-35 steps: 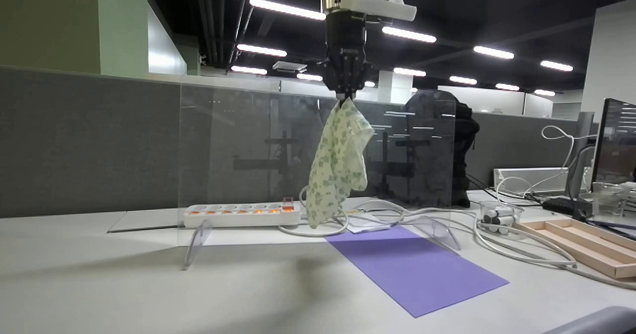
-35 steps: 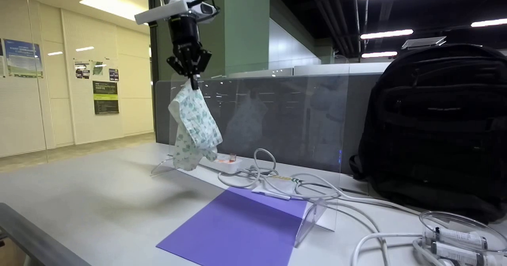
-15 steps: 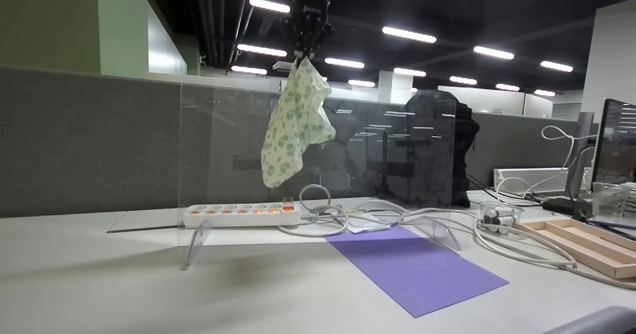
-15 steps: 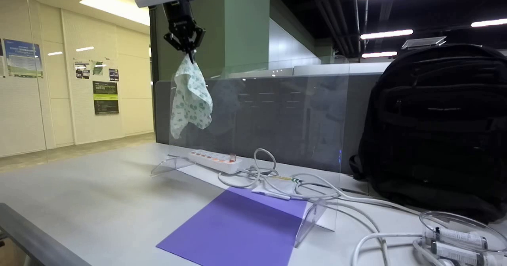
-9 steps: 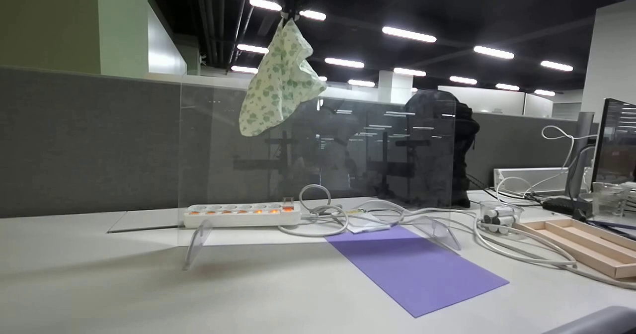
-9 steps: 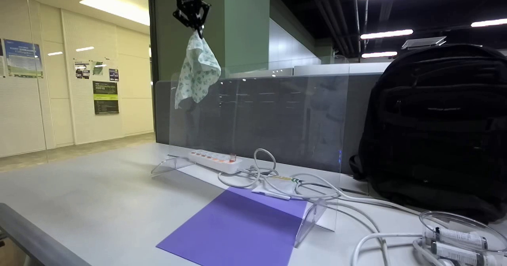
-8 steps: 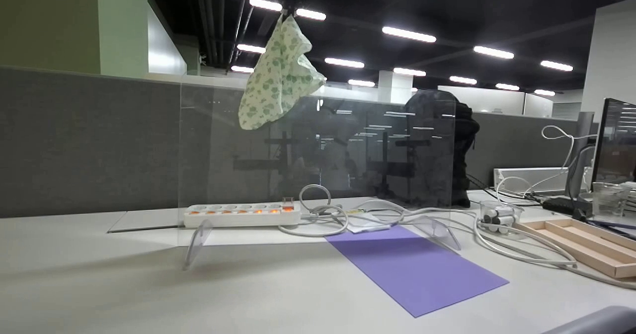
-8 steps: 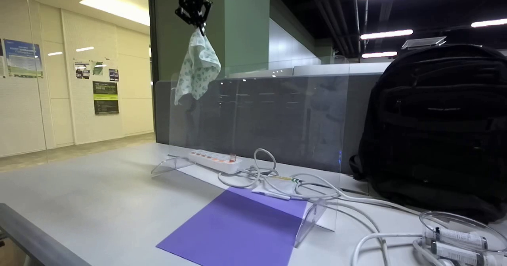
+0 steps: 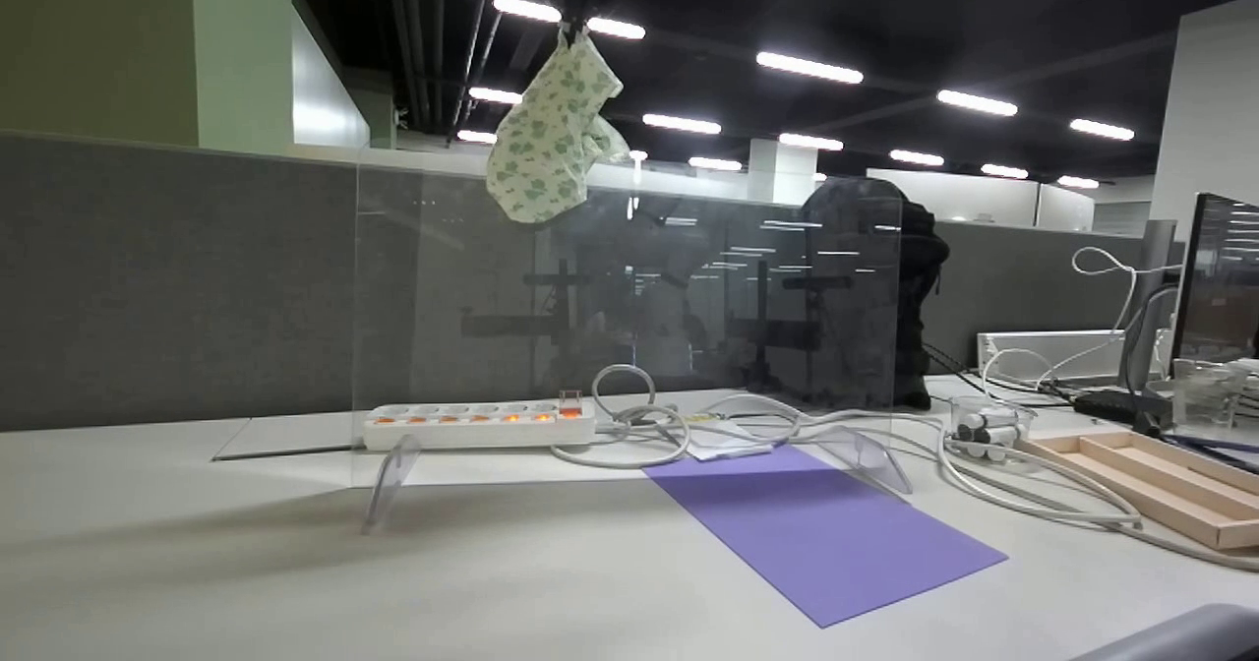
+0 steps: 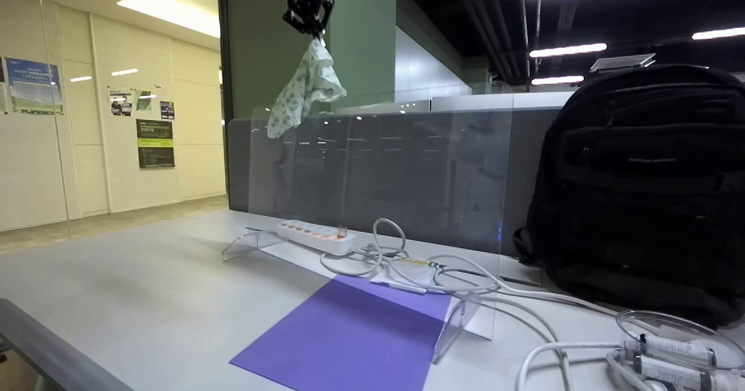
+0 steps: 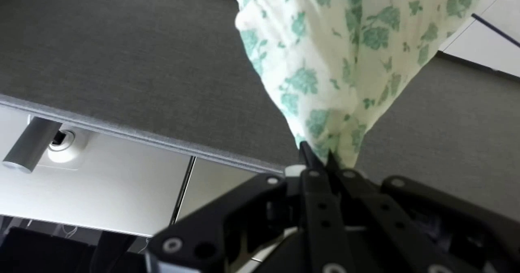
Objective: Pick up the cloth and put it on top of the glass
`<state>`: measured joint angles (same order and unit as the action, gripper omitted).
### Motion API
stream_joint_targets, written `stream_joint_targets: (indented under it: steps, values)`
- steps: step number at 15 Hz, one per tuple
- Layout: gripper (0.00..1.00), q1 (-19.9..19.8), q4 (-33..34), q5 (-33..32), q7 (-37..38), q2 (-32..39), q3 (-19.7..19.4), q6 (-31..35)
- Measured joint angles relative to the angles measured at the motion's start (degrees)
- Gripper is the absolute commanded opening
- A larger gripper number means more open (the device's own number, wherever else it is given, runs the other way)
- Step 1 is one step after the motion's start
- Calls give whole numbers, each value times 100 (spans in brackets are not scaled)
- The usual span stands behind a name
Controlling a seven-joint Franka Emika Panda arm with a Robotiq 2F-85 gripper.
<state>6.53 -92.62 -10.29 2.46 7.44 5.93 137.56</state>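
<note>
Grey partition: runs along the back, seemingly no part of the job
White power strip: lies on the desk, showing orange lights, well below the load
Floral cloth: hangs in the air, clearly higher than two seconds ago; most recently it slides toward the back and its lower end swings, trailing at a slant
Gripper: pinches a gathered tip of the cloth, as the wrist view shows, with the rest dangling free
Clear panel: stands upright and is most likely what the task calls glass; the cloth's lower end overlaps its upper part in both exterior views, though whether they touch I cannot tell; with this rise the pick-up looks done and the carry nearly so, leaving the draping; a little more reach past the top edge before lowering seems wise, since the trailing end could snag there
Purple sheet: lies flat on the desk, partly seen through the panel
Black backpack: sits behind one end of the panel, well apart from the cloth
</note>
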Motion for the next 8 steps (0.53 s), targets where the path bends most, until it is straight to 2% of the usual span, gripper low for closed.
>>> stream_joint_targets:
  steps: [8]
  values:
    - [0, 15, 368, 21, -2, 356, -45, 210]
